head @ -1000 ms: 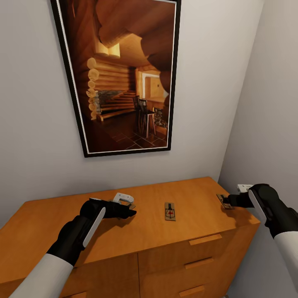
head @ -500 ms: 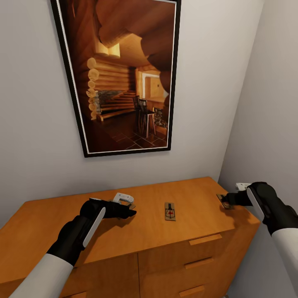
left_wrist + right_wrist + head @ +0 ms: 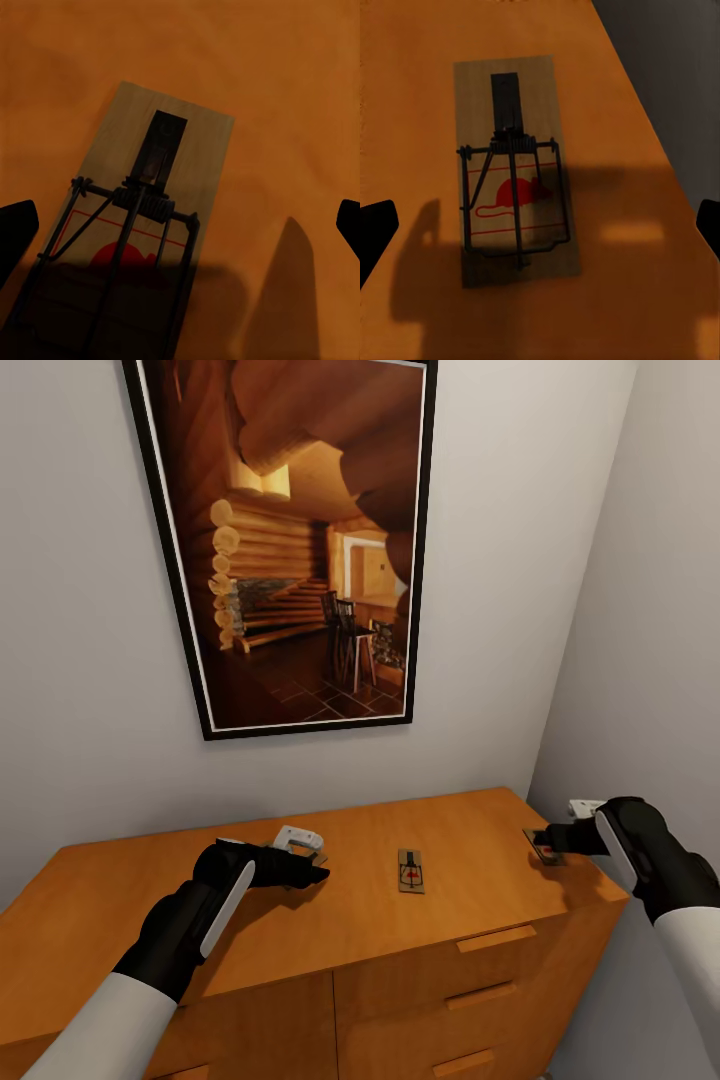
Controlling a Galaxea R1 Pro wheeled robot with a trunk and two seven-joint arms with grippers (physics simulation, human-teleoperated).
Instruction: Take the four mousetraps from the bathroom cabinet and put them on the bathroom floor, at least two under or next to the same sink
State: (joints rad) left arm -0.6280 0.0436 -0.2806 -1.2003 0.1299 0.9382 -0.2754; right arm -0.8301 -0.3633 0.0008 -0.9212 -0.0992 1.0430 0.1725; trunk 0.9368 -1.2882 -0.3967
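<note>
Orange-brown wood fills the lower part of the head view: the top of the cabinet, with three drawer handles showing on its front at the right. Three mousetraps can be counted on that top. One mousetrap lies flat and alone in the middle, between the two arms. A second sits at the right-hand edge, just at the tips of the right gripper. A third is mostly hidden under the left gripper, near the middle of the top.

The left wrist view looks straight down on that trap: pale wooden board, black wire spring and bar, a red mark. The two black fingertips stand wide apart at either side, touching nothing, so the pincer is released.

The right wrist view shows its trap with a red mouse print, lying flat near the cabinet's edge; the fingertips are again spread wide and grasp nothing.

Above the cabinet hangs one black-framed picture of a log interior on a grey wall.
</note>
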